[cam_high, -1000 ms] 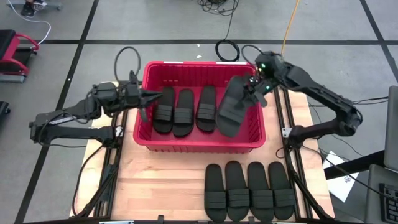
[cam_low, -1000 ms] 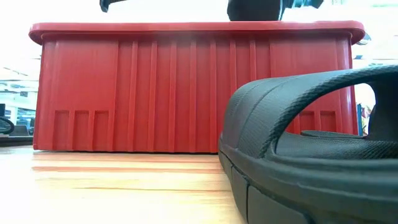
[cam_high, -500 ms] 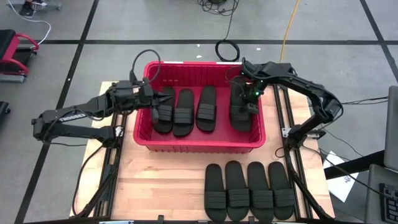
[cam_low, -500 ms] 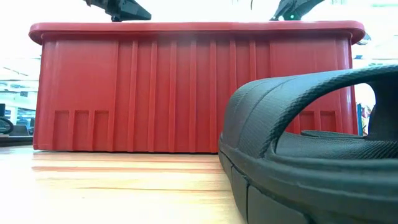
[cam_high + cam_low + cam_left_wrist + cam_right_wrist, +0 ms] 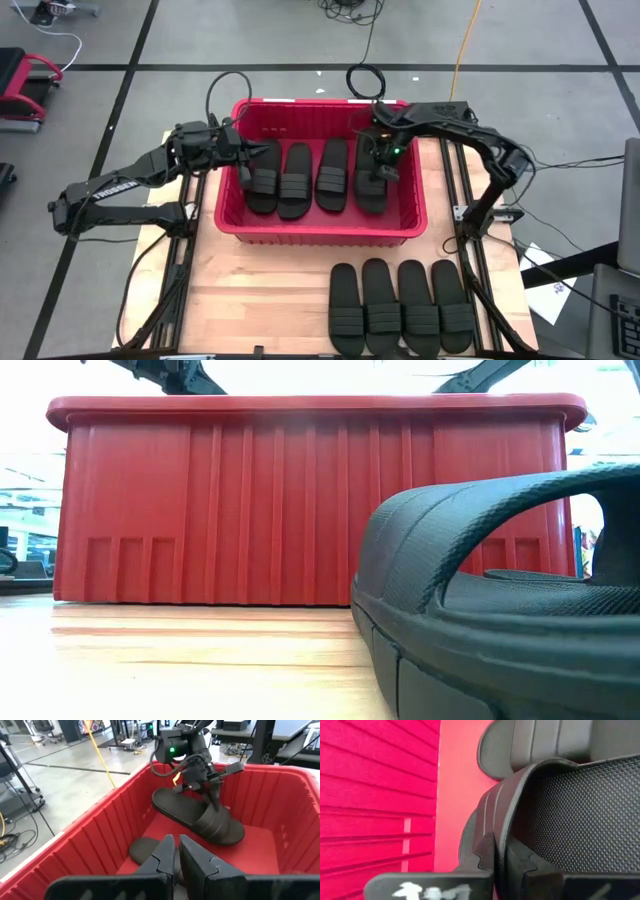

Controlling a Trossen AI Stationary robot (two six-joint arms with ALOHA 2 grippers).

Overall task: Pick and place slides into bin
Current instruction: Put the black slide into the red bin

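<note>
Four slides (image 5: 310, 176) in bin (image 5: 322, 231); right claw (image 5: 377, 170) pinching fourth's strap; left claw (image 5: 243, 158) closed (empty) inside rim.

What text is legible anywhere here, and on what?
Only one text can be read in full.
White lettering on the left arm's forearm: "TROSSEN".
White mark on the bar behind the right arm's fingers: blurred, unreadable.
Printed sheet on the floor right of the table: too small to read.
Slides and bin: no text visible.
</note>
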